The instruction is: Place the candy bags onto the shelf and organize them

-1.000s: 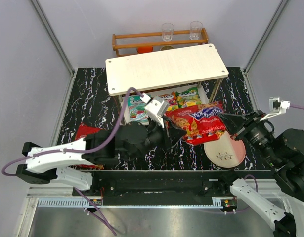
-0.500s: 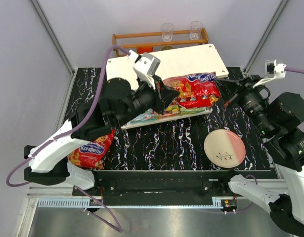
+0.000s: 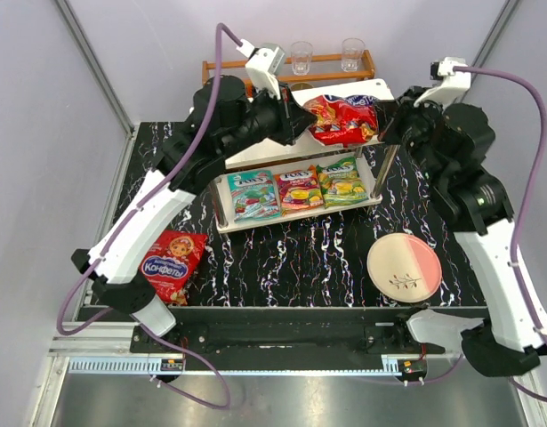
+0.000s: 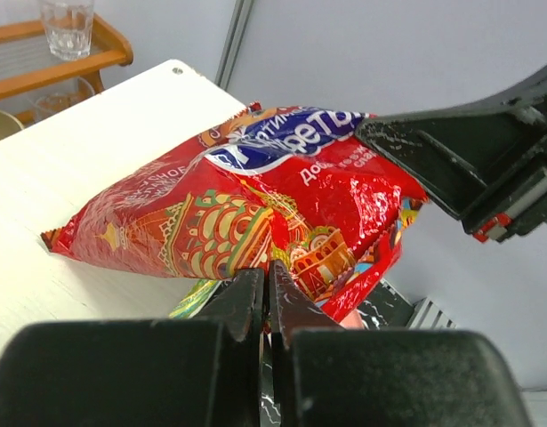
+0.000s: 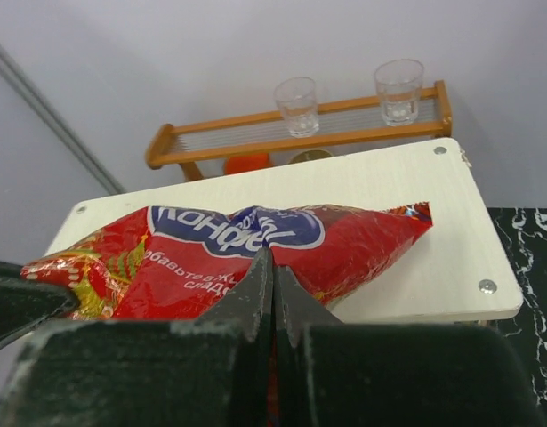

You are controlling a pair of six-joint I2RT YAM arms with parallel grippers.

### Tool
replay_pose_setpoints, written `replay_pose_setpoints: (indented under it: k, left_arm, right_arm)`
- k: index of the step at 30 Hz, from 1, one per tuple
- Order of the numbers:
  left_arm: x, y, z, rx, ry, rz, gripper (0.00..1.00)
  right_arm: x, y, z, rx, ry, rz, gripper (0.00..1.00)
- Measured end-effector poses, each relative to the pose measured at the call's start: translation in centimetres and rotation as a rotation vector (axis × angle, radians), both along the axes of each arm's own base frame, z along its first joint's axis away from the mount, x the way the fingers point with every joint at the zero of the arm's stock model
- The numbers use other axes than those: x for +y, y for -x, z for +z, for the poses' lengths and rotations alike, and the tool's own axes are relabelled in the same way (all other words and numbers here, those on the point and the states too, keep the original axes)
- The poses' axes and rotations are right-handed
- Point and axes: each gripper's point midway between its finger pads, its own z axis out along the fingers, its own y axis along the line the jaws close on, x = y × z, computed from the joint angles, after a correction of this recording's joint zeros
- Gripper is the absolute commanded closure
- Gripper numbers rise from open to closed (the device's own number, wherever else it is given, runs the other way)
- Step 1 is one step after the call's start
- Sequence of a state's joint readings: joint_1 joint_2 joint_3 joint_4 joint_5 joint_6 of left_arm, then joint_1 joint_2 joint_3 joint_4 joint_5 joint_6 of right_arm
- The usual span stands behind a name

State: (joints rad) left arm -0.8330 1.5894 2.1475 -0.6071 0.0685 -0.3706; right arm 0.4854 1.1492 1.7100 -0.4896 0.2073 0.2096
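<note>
A large red candy bag (image 3: 344,120) with a blue label hangs just over the top board of the white shelf (image 3: 366,90). My left gripper (image 3: 301,120) is shut on its left edge and my right gripper (image 3: 384,120) is shut on its right edge. The left wrist view shows the bag (image 4: 255,196) pinched at my left gripper (image 4: 266,271). The right wrist view shows the bag (image 5: 220,249) pinched at my right gripper (image 5: 271,258). Teal (image 3: 253,194), red-orange (image 3: 297,189) and green-yellow (image 3: 341,181) bags lie side by side on the lower tier. A second large red bag (image 3: 171,263) lies on the table at the front left.
A brown wooden rack (image 3: 229,69) with two glasses (image 3: 301,57) stands right behind the shelf. A round pink-and-cream plate (image 3: 404,271) lies on the black marbled table (image 3: 300,267) at the front right. Grey walls close in the sides and back.
Both arms have carried the red bag up and back, from in front of the shelf to above its top board. The lower-tier bags and the second red bag are now uncovered.
</note>
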Motion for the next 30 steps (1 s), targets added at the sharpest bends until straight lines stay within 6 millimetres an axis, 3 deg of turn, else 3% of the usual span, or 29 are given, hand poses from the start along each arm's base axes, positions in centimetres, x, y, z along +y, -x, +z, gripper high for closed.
replay_pose_setpoints:
  k: [3, 8, 21, 30]
  left_arm:
    - [-0.9, -2.0, -1.6, 0.027, -0.014, -0.006, 1.0]
    - [-2.8, -3.4, -3.3, 0.041, -0.002, -0.041, 1.0]
    - [-6.4, -5.3, -6.8, 0.073, 0.043, -0.113, 1.0]
    - [-6.0, -7.0, -8.1, 0.084, 0.053, -0.089, 1.0]
  right_arm:
    - [-1.5, -3.1, -1.9, 0.058, 0.004, -0.033, 1.0]
    - [-4.3, -6.4, -4.4, 0.125, -0.069, -0.02, 1.0]
    - [-8.1, -8.4, -8.3, 0.199, -0.229, 0.058, 1.0]
    - [-8.0, -10.5, -9.7, 0.232, -0.273, 0.11, 1.0]
